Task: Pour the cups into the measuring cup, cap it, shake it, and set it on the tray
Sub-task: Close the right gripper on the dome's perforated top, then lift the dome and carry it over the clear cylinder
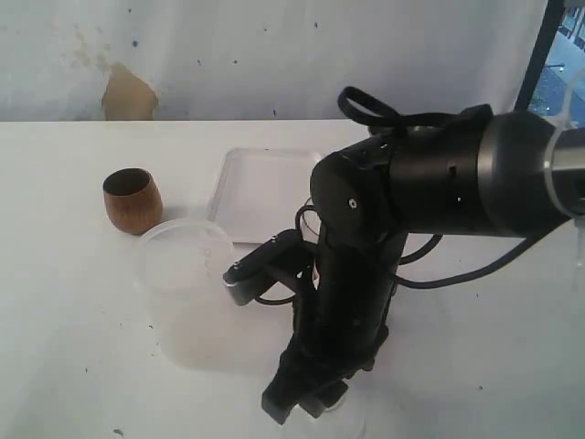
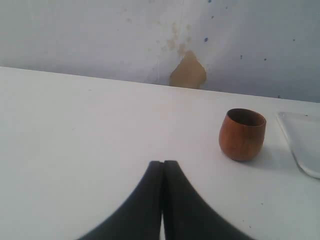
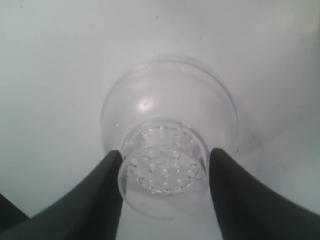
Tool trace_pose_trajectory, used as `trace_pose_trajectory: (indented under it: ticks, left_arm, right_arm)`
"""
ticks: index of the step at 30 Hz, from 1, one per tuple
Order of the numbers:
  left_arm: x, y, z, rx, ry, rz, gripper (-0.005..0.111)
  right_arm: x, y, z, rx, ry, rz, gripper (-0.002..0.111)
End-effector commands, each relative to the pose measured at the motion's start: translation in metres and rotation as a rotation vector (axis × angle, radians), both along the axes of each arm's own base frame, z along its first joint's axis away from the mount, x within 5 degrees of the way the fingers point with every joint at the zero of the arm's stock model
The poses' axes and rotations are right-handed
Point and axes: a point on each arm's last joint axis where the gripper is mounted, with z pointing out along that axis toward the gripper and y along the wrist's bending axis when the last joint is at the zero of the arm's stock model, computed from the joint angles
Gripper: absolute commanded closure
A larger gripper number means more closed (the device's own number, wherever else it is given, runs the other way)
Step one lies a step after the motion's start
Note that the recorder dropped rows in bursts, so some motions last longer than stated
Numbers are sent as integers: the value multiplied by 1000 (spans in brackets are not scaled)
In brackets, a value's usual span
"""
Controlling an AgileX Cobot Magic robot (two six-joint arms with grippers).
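The right claw [image 3: 165, 152] reaches down at the near edge of the white tabletop [image 1: 73, 347]. Its two black fingers [image 3: 107, 190] stand on either side of a clear round plastic piece with a perforated inner disc [image 3: 167, 107]. That piece looks like a strainer cap, so this is probably the start of the capping step. The fingers flank its narrower collar, likely because the wide dome offers no hold. They are already clamped on it.

The left claw [image 2: 162, 162] is clenched on nothing and sits high over bare tabletop, out of the other arm's way.

The small rounded dark-brown wooden cup [image 1: 132, 199] stands upright, mouth up. It is at ten o'clock from the wide frosted translucent plastic measuring cup, just beside the measuring cup's rim. The flat white rectangular tray [image 1: 260, 187] lies at one o'clock from the measuring cup. It is bare where it shows.

No view shows the steel tumbler. The bulky black right arm [image 1: 402, 183] covers the middle of the scene and part of the tray, and may hide it.

The measuring cup sits at ten o'clock from the right claw, close to the wrist. A lift that swings that way could clip its rim.
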Motion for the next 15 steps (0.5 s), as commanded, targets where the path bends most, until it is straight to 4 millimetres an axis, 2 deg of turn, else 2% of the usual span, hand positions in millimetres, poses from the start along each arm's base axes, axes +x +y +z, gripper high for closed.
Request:
trace_pose_trajectory:
  ticks: [1,7,9,10,11,12,15]
  left_arm:
    - [0,0,-1,-4,-8,0,107]
    - [0,0,-1,-4,-8,0,107]
    - [0,0,-1,-4,-8,0,107]
    - [0,0,-1,-4,-8,0,107]
    - [0,0,-1,-4,-8,0,107]
    - [0,0,-1,-4,-8,0,107]
    - [0,0,-1,-4,-8,0,107]
  right_arm:
    - [-1,-4,7,-46,6,63,108]
    - [-6,-10,50,-11,-35,75,108]
    - [-12,-16,76,16,-59,74,108]
    - [-13,-20,96,47,-105,56,108]
    - [-13,-21,103,58,-133,46,108]
    - [-11,-25,122,71,-213,16,108]
    - [0,-31,151,76,-355,-72,108]
